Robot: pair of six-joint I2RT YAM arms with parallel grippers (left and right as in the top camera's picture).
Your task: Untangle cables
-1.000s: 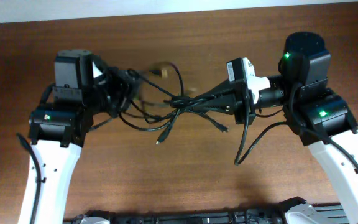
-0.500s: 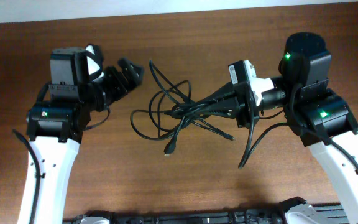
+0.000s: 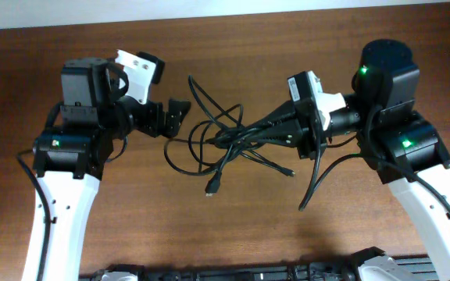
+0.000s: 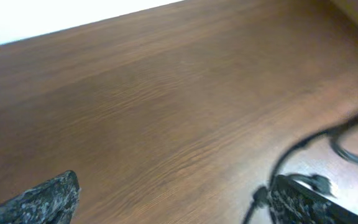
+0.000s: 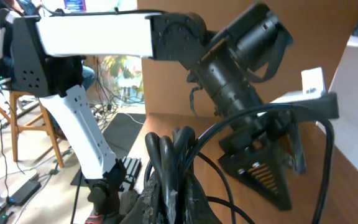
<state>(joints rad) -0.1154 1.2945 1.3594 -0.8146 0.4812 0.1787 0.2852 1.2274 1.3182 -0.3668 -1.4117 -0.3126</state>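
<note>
Brown wood tabletop (image 3: 233,47) carries the whole scene; at left, the left gripper (image 3: 175,119) stands wide open and empty, just short of the outer loops of the cables (image 3: 219,139), probably poised to take a strand. The cables hang above mid-table in a knot, one side pinched in the closed right gripper (image 3: 248,134), seemingly to anchor them for a pull. How the cords cross inside the knot cannot be made out, and the left wrist view is blurred, its fingers (image 4: 48,196) cut off.

No readable text, labels or numbers anywhere.
</note>
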